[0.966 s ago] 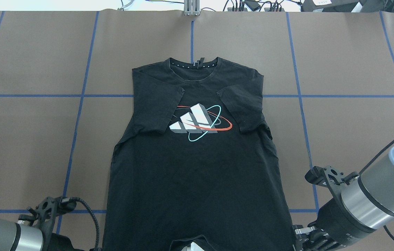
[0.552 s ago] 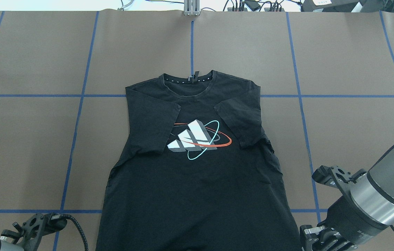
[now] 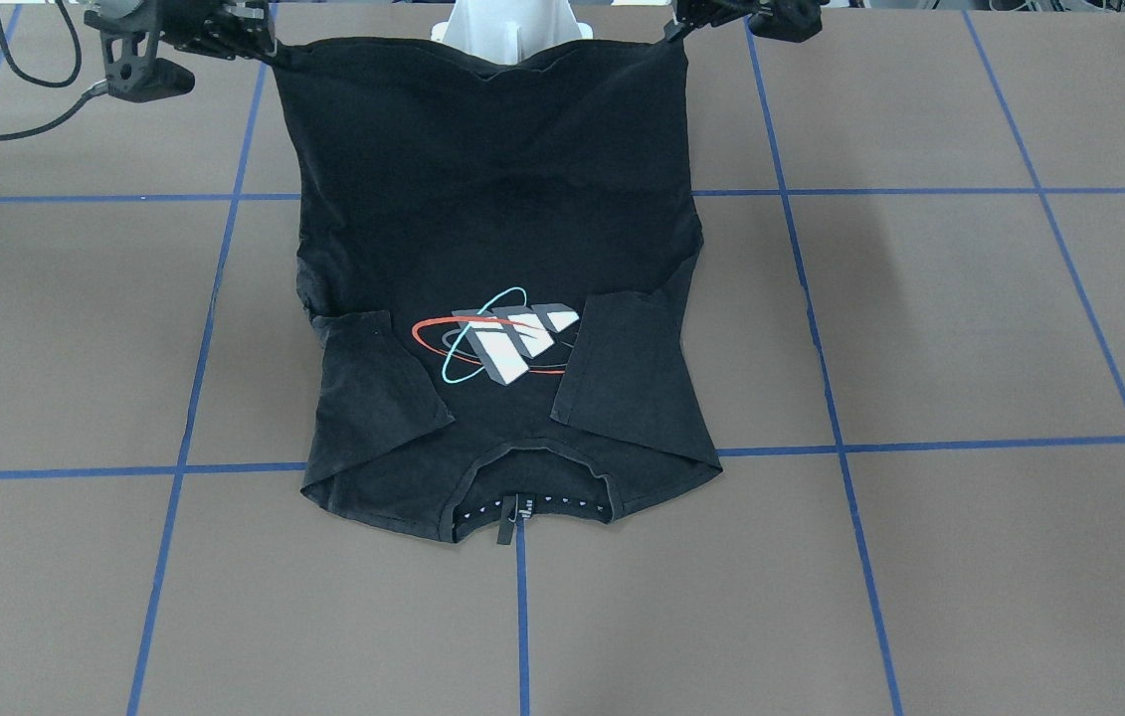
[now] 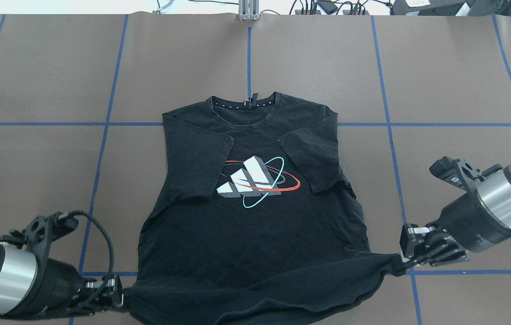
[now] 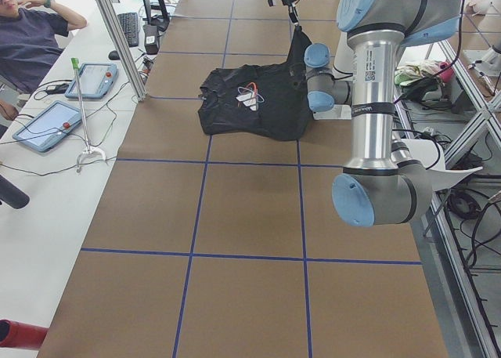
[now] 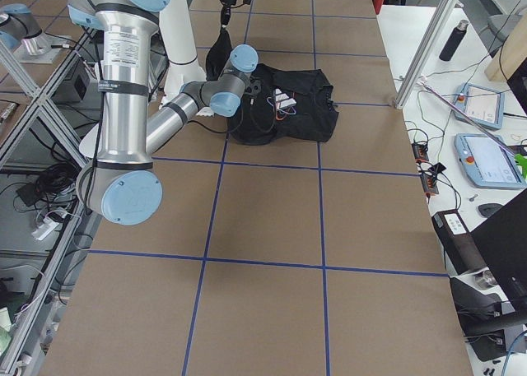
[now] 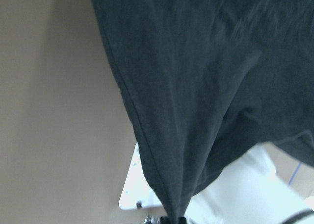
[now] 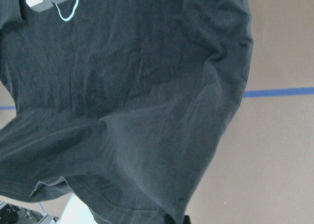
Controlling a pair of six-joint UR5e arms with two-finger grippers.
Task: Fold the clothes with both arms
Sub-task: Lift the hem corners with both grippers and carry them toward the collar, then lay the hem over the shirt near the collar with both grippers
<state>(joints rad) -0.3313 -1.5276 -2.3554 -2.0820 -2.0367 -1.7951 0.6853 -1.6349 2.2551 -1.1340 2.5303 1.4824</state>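
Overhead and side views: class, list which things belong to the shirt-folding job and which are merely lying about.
Belongs to the job:
black T-shirt
left gripper, shut on one hem corner
right gripper, shut on the other hem corner

Lying about:
tablets
bottle
cables
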